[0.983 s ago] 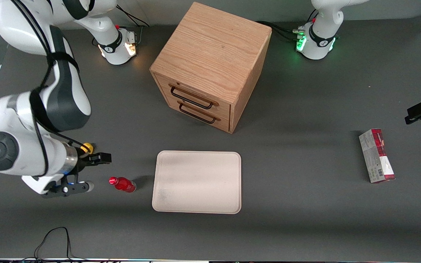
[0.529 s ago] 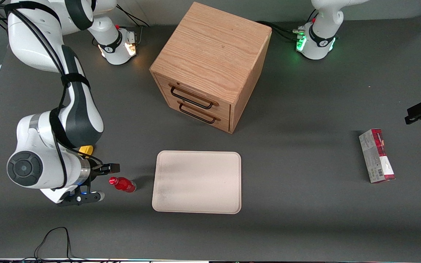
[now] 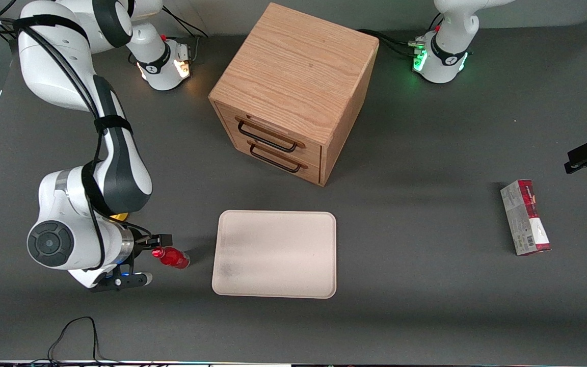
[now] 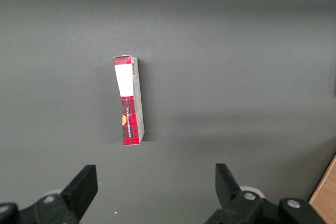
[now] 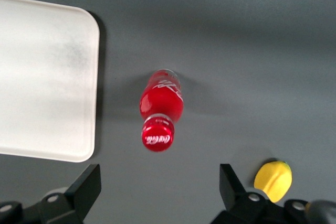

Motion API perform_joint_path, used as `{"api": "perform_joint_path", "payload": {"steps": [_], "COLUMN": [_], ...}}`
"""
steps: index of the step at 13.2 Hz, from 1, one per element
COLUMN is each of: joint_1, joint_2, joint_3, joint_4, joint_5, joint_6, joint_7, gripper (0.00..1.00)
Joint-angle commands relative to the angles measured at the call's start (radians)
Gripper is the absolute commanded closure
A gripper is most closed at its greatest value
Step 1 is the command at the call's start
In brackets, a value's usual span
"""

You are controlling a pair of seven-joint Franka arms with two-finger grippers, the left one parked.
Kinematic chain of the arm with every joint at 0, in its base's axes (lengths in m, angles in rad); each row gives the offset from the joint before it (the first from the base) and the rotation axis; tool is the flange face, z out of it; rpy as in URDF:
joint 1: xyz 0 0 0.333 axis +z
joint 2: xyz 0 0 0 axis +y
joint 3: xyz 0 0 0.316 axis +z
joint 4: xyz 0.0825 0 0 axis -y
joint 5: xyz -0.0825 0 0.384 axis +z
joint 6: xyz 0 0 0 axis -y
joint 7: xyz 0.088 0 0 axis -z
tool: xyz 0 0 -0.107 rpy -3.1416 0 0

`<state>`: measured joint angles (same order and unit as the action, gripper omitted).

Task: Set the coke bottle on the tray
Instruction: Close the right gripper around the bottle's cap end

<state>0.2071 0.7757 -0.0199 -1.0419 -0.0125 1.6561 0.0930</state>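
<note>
The coke bottle [image 3: 173, 258] is small, glossy and red and stands upright on the dark table, its red cap pointing up. It stands beside the cream-beige tray [image 3: 274, 253], a short gap apart. My right gripper [image 3: 152, 258] is open and empty, hovering well above the bottle's cap, with the cap not yet between its fingertips. In the right wrist view the bottle [image 5: 161, 103] stands ahead of the open gripper [image 5: 158, 184], with the tray's edge [image 5: 47, 77] beside it.
A yellow lump [image 5: 273, 181] lies close by one finger; in the front view it [image 3: 118, 216] is mostly hidden under my arm. A wooden drawer cabinet [image 3: 293, 92] stands farther from the camera than the tray. A red-and-grey carton [image 3: 525, 216] lies toward the parked arm's end.
My right arm has swung toward the bottle and tray; the open gripper is still well above the bottle's cap. The bottle and tray have not moved.
</note>
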Motion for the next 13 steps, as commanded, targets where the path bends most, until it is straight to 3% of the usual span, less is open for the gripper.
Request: {"api": "perform_joint_path", "payload": {"steps": [1,5,10,11,12,13], "joint_1": [-0.002,-0.003,-0.005,-0.003,-0.003,-0.003], "joint_2": [-0.009,-0.029,-0.029,-0.029,-0.029,-0.029], "joint_3": [0.000,0.000,0.000,0.000,0.000,-0.002], "joint_4": [-0.035,-0.141,-0.141,-0.141,-0.141,-0.141], "joint_5": [0.005,0.005,0.005,0.006,0.006,0.005], "joint_6": [0.050,0.132,0.137,0.137,0.137,0.136], "joint_7": [0.021,0.021,0.021,0.022,0.022,0.022], "gripper": [0.00,0.01,0.04,0.09,0.21,0.45]}}
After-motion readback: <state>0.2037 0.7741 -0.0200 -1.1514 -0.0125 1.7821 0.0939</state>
